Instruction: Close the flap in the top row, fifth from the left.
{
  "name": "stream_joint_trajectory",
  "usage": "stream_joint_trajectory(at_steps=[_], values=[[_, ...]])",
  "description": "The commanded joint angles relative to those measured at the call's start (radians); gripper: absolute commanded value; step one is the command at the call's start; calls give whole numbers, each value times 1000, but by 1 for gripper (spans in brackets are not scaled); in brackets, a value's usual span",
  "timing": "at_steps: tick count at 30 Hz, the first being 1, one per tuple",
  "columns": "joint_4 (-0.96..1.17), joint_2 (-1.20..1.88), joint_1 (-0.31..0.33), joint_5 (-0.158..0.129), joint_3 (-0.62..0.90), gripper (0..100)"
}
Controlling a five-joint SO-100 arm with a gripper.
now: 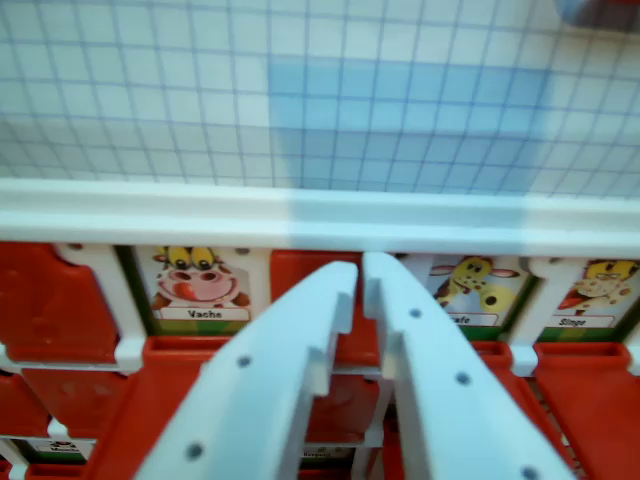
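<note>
the gripper (360, 275), jaws nearly shut on nothing, points at the top row at frame centre, where a red flap (305, 270) sits between the vache card (200, 288) and a giraffe card (468, 290) (count unverifiable). above, the white rail (320, 215) limits upward travel; the gridded mat (320, 90) lies beyond.

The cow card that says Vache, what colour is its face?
White, with a pink snout, on the cow card, wrist view.
</note>
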Motion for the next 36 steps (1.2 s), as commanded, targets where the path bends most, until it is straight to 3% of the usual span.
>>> stream_joint_trajectory(at_steps=[1,7,17,19,22,27,36], values=[[46,91,-3,11,-58,0],[252,299,5,40,-29,0],[551,994,61,-26,391,0],[658,1150,46,-23,443,0],[822,1341,11,-9,480,0],[1000,1529,-28,-11,480,0],[1032,1557,-97,-9,396,0]])
